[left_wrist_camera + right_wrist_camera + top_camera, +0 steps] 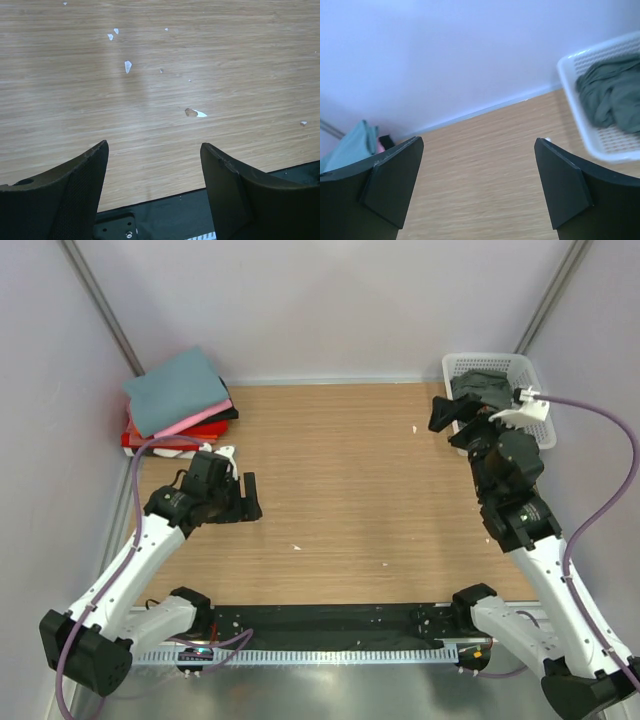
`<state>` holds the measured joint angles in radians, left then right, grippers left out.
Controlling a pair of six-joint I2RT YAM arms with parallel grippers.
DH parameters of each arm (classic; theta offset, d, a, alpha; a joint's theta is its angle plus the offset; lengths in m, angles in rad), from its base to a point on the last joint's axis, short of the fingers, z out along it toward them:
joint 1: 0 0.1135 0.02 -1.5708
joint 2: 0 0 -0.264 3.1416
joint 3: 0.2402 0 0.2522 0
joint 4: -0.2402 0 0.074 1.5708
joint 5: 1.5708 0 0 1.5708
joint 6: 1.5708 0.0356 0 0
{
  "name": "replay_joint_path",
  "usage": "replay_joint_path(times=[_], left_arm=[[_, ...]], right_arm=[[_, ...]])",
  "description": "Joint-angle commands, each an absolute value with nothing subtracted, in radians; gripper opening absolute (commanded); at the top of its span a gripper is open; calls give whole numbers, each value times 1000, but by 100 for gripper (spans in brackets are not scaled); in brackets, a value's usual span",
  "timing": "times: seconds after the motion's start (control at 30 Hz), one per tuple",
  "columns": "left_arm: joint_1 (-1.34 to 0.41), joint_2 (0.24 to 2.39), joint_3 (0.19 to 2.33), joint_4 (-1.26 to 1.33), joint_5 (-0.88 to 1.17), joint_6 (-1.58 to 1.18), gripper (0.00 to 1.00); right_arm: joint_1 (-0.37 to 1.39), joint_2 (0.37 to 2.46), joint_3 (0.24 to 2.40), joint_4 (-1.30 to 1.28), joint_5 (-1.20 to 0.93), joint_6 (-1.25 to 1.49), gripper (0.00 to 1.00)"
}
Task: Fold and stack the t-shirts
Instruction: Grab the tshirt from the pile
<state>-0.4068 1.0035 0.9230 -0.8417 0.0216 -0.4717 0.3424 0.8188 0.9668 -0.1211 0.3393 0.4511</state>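
A dark grey-green t-shirt (478,386) lies crumpled in the white lattice basket (487,359) at the far right; it also shows in the right wrist view (612,92). A folded stack sits in the far left corner: the teal-blue shirt (175,390) on top, then pink (190,425), black (226,412) and red (165,440). My right gripper (452,423) hovers just left of the basket, open and empty (478,142). My left gripper (248,502) is open and empty over bare table, in front of the stack (154,145).
The wooden table (340,480) carries small white scraps (128,65). Pale walls close in the back and sides. A black strip (330,625) runs along the near edge between the arm bases. The teal shirt's edge shows in the right wrist view (350,147).
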Motion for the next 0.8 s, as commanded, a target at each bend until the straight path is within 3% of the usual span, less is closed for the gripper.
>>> replay_joint_path(times=[0.0, 0.17, 0.37, 0.77], left_arm=[[-413, 1005, 933, -827, 6, -480, 75], [-413, 983, 928, -827, -21, -480, 75], [-413, 982, 933, -828, -26, -480, 75], [-413, 997, 934, -833, -43, -483, 76]], right_arm=[[345, 893, 1101, -221, 472, 220, 100], [295, 1158, 1256, -242, 684, 160, 100], [24, 1605, 1652, -448, 454, 259, 100], [-150, 2216, 2223, -646, 321, 282, 90]])
